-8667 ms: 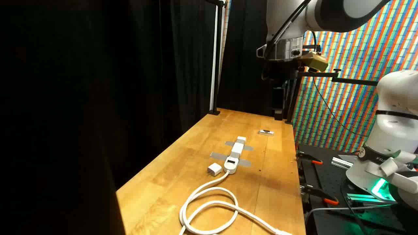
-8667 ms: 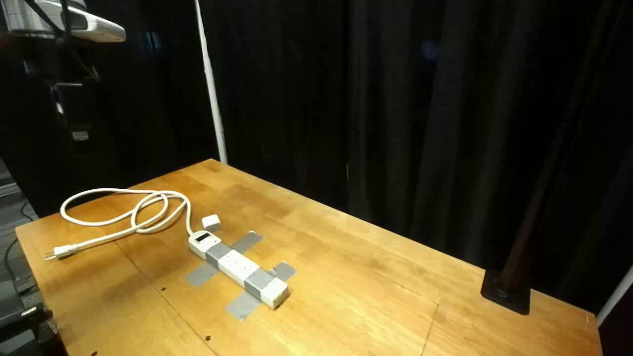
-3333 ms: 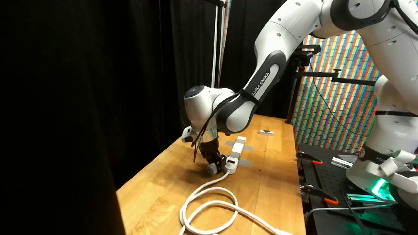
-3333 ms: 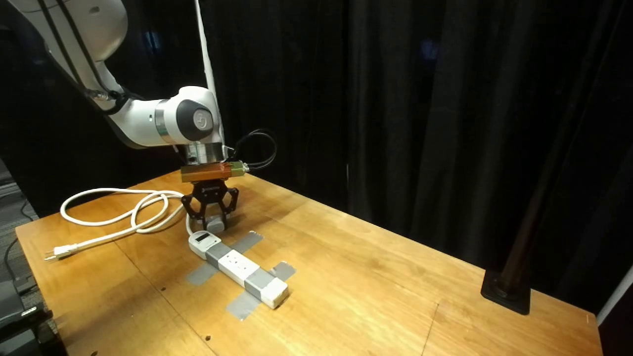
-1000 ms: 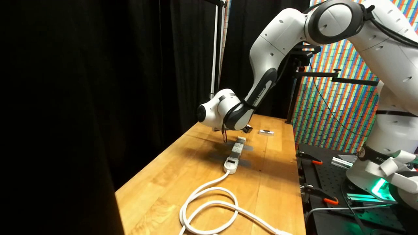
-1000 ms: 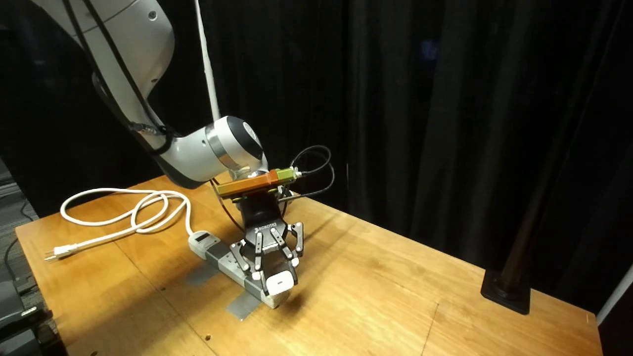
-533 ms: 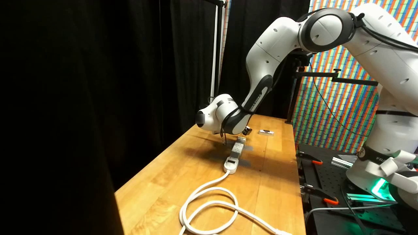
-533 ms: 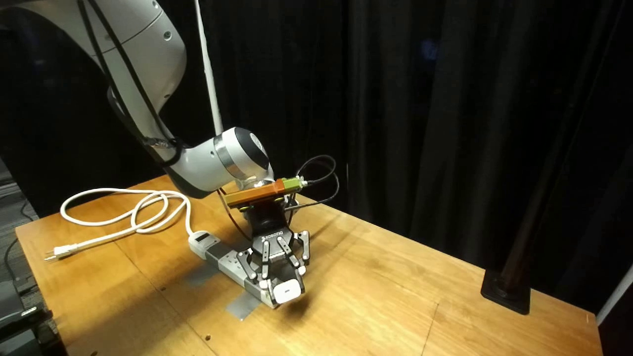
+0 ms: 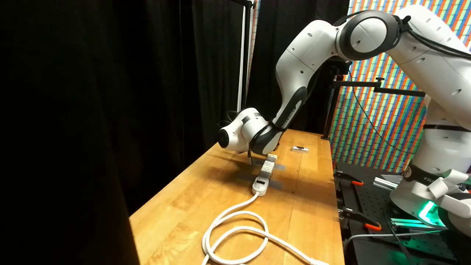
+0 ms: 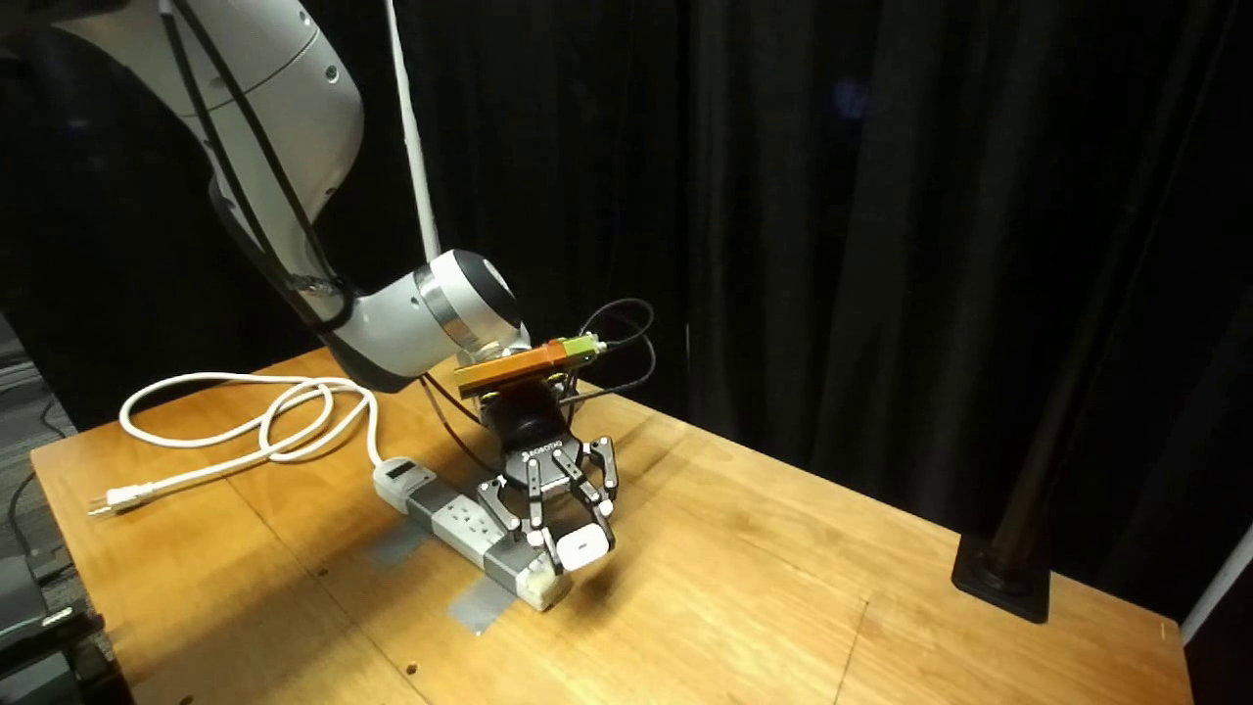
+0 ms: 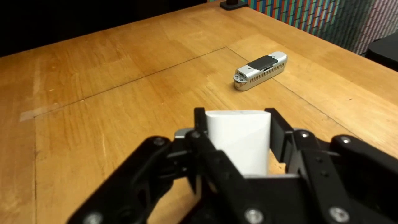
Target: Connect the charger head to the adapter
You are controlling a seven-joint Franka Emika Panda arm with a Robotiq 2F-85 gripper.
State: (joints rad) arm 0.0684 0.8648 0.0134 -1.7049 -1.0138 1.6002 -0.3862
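My gripper (image 11: 238, 116) is shut on the charger head (image 11: 241, 140), a white block wedged between its black fingers in the wrist view. In an exterior view the charger head (image 10: 583, 545) shows its face with a small slot turned outward, and the gripper (image 10: 583, 548) is tilted far over. It hangs above the table close to the far end of the adapter (image 10: 465, 524), apparently apart from it. The sockets of the adapter (image 9: 268, 167) face up. The charger head's prongs are hidden. Behind the wrist, the fingers cannot be seen in an exterior view.
Grey tape (image 10: 480, 605) fastens the adapter to the wooden table. Its white cable (image 10: 374, 431) lies in loops. A silver slotted device (image 11: 261, 71) rests farther along the table. A black post base (image 10: 1003, 580) stands by the curtain, and clamps (image 9: 355, 179) grip one edge.
The charger head, earlier lying beside the adapter's cable end, was gripped, lifted and carried to its far end. During the last half second the gripper shifted slightly, uncovering more of the sockets.
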